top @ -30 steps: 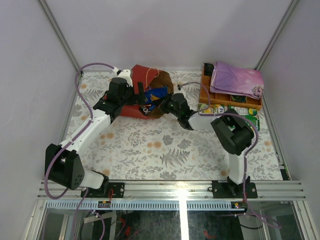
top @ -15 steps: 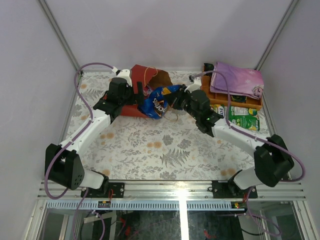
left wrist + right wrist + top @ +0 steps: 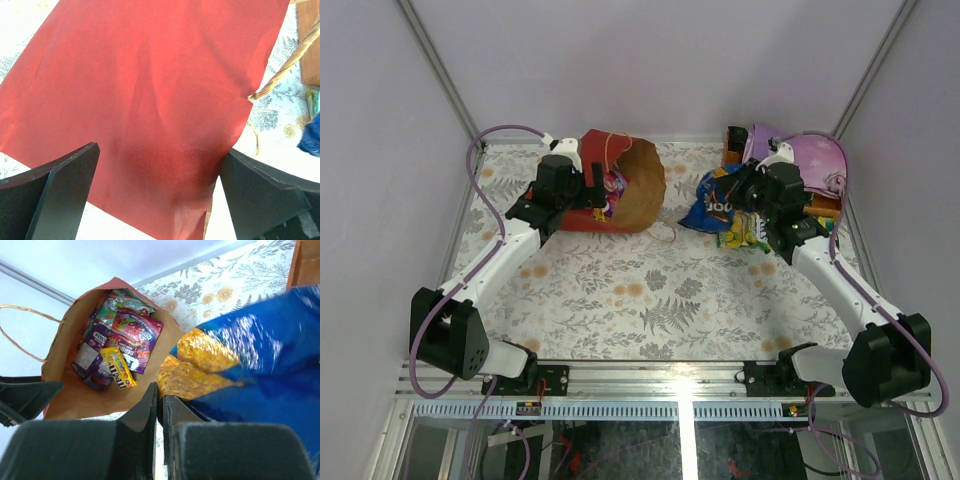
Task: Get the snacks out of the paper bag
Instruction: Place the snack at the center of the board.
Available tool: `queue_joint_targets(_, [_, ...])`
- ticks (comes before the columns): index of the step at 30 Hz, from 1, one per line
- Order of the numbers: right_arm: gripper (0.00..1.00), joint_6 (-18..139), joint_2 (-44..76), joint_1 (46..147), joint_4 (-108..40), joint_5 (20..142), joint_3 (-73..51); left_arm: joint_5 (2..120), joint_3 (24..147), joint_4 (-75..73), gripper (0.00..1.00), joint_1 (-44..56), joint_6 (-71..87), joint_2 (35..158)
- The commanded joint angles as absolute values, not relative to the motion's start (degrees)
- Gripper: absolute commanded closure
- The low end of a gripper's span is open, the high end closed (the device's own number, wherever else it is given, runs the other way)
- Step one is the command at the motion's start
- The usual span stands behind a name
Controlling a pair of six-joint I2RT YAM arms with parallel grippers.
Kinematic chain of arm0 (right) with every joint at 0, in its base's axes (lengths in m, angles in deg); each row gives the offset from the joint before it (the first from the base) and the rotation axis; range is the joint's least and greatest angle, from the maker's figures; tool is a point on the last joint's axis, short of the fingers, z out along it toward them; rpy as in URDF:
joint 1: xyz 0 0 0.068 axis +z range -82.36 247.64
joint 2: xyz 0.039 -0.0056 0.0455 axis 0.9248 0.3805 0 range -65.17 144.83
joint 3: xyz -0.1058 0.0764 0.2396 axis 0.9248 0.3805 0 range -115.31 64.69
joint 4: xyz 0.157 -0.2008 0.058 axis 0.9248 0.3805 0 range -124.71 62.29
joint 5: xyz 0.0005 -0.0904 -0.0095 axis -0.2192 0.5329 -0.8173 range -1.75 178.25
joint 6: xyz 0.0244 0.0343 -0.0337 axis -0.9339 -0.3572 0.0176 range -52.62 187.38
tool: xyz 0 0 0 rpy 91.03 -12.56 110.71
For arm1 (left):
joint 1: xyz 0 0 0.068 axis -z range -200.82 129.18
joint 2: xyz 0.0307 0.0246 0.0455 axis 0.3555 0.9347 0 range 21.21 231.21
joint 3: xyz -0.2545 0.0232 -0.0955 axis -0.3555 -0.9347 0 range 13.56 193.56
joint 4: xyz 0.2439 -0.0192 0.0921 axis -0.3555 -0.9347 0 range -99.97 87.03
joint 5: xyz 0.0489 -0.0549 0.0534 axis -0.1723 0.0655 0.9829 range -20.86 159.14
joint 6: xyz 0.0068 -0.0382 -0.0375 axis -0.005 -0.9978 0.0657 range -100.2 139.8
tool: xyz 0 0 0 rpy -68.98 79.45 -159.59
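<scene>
The red paper bag (image 3: 590,215) lies on its side at the table's back, its brown mouth facing right. My left gripper (image 3: 592,188) stands open over it, and in the left wrist view the bag's red side (image 3: 150,90) fills the space between the black fingers (image 3: 60,195). My right gripper (image 3: 160,395) is shut on the edge of the blue Doritos bag (image 3: 255,360), held in the air (image 3: 713,200) right of the bag's mouth. Inside the paper bag (image 3: 75,395) lie several snacks: purple and pink packs (image 3: 132,332) and a yellow pack (image 3: 119,369).
An orange wooden tray (image 3: 825,208) with a folded purple cloth (image 3: 815,160) stands at the back right. Green and yellow packets (image 3: 745,232) lie on the table in front of it, under my right arm. A string handle (image 3: 290,60) trails from the bag.
My right gripper has drawn the Doritos bag out of the paper bag and carried it right, toward the tray. The left arm has stayed put.
</scene>
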State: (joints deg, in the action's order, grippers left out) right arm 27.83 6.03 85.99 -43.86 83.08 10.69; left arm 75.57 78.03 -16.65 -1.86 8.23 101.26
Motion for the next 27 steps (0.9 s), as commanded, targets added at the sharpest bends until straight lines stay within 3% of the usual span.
queue_joint_targets(1, [1.00,31.71,7.55,85.14,-42.41,81.09,1.13,76.48,77.50,-13.96,0.00,-2.54,9.08,101.85])
queue_joint_targets(15, [1.00,33.58,41.84,82.61,-32.79,71.10,-35.89,79.36,77.77,-14.03,0.02,-3.07,9.67,104.31])
queue_joint_targets(21, [0.99,32.93,51.10,79.21,-32.08,69.30,-40.62,80.57,76.85,-12.84,0.05,-3.37,9.43,103.51])
queue_joint_targets(25, [0.86,33.48,57.97,76.21,-28.37,66.21,-44.91,81.63,76.88,-12.91,0.03,-4.06,8.96,104.14])
queue_joint_targets(27, [0.63,33.37,62.07,74.78,-25.58,63.67,-48.33,81.47,76.84,-12.90,0.03,-4.37,8.74,104.42])
